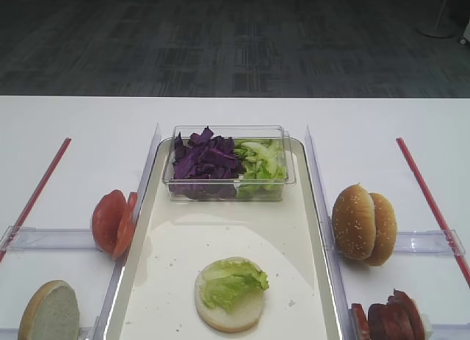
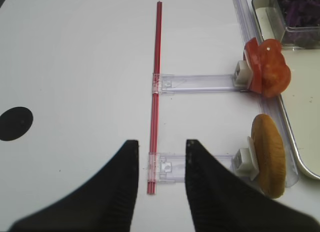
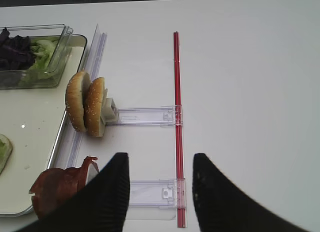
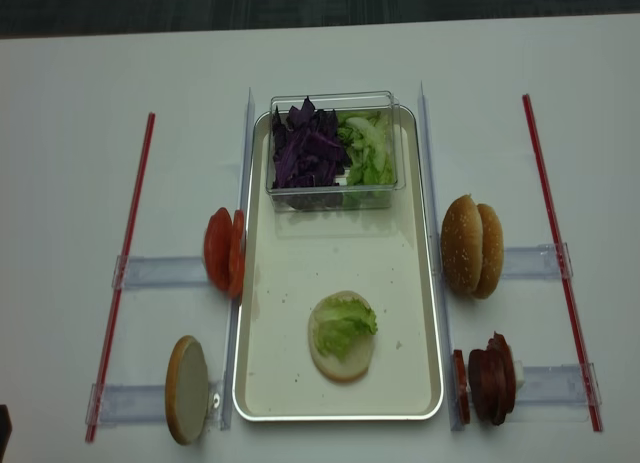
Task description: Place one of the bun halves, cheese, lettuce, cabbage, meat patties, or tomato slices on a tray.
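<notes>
The cream tray (image 1: 176,244) holds a pale bun half (image 1: 236,316) topped with lettuce (image 1: 231,280). At its far end a clear box (image 1: 290,180) contains purple cabbage (image 1: 202,160) and more lettuce (image 1: 261,162). Tomato slices (image 1: 111,222) and a cut bun half (image 1: 50,310) stand on edge left of the tray. Sesame bun halves (image 1: 363,224) and meat patties (image 1: 389,322) stand on the right. No cheese is in view. My right gripper (image 3: 160,159) hangs open over the table, right of the patties (image 3: 60,187). My left gripper (image 2: 161,144) is open and empty, left of the bun half (image 2: 270,154).
Red rods (image 4: 125,273) (image 4: 555,253) run along both sides, joined to clear plastic holders (image 4: 160,271) (image 4: 535,261) that prop up the food. Upright clear strips (image 1: 316,193) flank the tray. A black round spot (image 2: 15,123) marks the table at the far left. The floor lies beyond the far table edge.
</notes>
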Action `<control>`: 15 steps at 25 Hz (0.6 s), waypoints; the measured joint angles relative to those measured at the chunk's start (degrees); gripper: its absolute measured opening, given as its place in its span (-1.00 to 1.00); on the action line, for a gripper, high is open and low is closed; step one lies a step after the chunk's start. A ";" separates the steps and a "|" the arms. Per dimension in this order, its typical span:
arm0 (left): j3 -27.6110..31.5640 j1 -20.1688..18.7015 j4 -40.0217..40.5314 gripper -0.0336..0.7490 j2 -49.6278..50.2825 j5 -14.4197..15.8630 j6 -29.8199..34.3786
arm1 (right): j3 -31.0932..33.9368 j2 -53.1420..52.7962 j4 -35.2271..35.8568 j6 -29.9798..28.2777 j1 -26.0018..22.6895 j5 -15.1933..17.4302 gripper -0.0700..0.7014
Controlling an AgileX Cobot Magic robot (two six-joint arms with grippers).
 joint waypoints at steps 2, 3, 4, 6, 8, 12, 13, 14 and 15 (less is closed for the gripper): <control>0.00 0.00 0.00 -0.34 0.00 0.00 0.00 | 0.00 0.00 0.00 0.00 0.00 0.00 0.06; 0.00 0.00 0.00 -0.34 0.00 0.00 0.00 | 0.00 0.00 0.00 0.00 0.00 0.00 0.06; 0.00 0.00 0.00 -0.34 0.00 0.00 0.00 | 0.00 0.00 0.00 0.00 0.00 0.00 0.06; 0.00 0.00 0.00 -0.34 0.00 0.00 0.00 | 0.00 0.00 0.00 0.00 0.00 0.00 0.06; 0.00 0.00 0.00 -0.34 0.00 0.00 0.00 | 0.00 0.00 0.00 0.00 0.00 0.00 0.06; 0.00 0.00 0.00 -0.34 0.00 0.00 0.00 | 0.00 0.00 0.00 0.00 0.00 0.00 0.06; 0.00 0.00 0.00 -0.34 0.00 0.00 0.00 | 0.00 0.00 0.00 0.00 0.00 0.00 0.06; 0.00 0.00 0.00 -0.34 0.00 0.00 0.00 | 0.00 0.00 0.00 0.00 0.00 0.00 0.06; 0.00 0.00 0.00 -0.34 0.00 0.00 0.00 | 0.00 0.00 0.00 0.00 0.00 0.00 0.06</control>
